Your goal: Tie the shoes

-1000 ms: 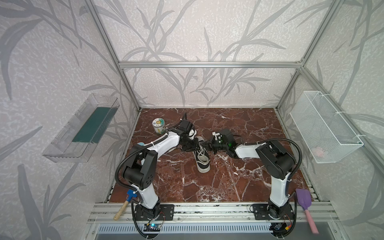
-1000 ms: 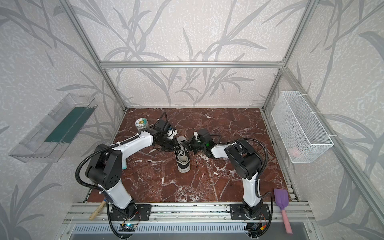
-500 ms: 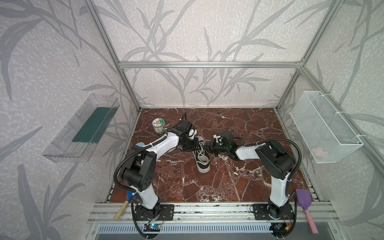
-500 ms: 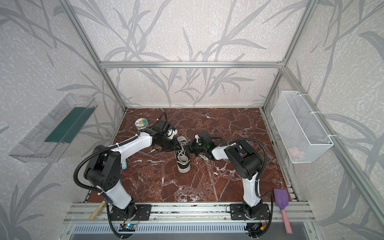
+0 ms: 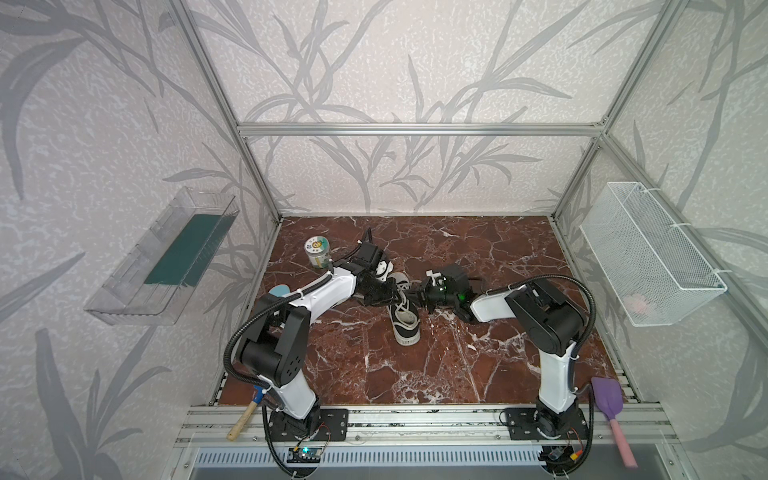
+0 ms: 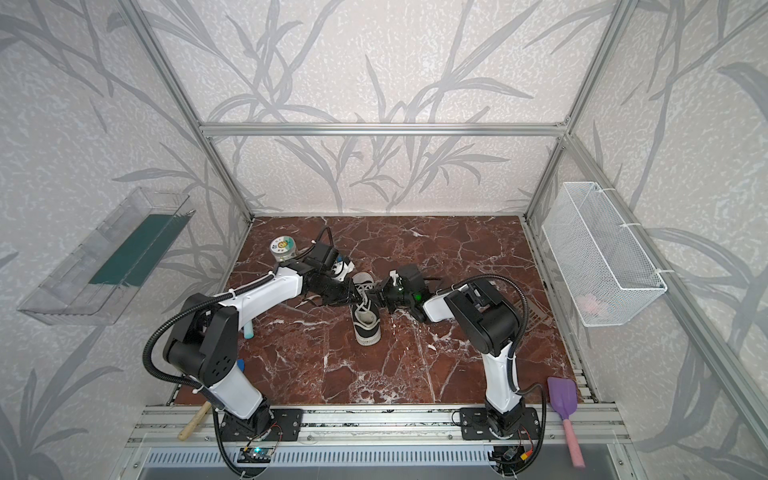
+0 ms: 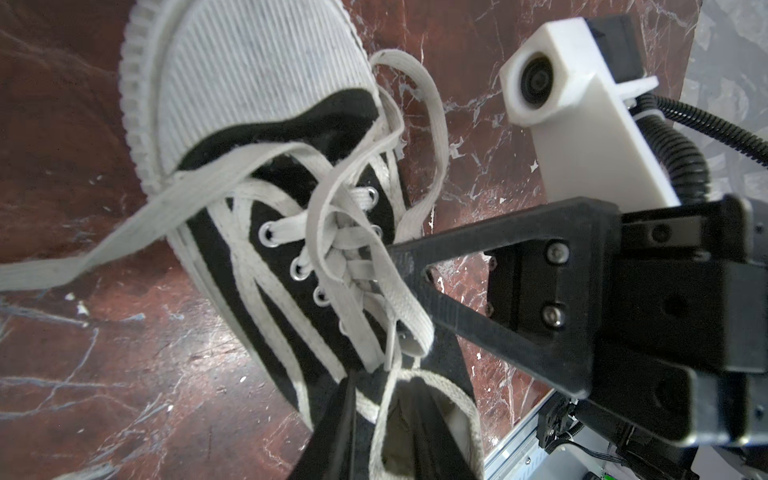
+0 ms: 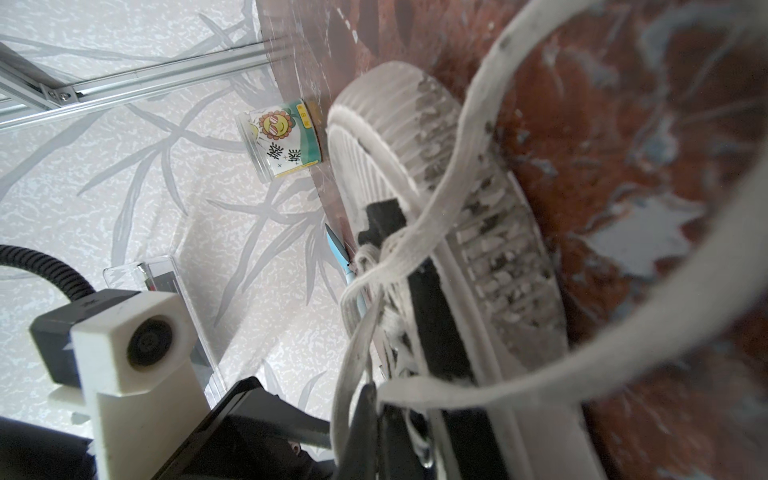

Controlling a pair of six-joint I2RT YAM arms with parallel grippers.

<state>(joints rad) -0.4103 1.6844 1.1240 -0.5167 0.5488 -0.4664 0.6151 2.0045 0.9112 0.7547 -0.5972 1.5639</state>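
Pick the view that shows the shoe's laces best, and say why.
The left wrist view: the laces fill the picture, with their crossings and eyelets plain. In both top views the shoe is small and the laces only thin white lines. The right wrist view shows them blurred, lying across the sole.

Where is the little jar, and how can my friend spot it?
Look at the red-brown marble table, toward its back left corner. A small round jar stands upright there. Unlike the black shoe nearby, it wears a green label with a smiling sunflower in sunglasses.
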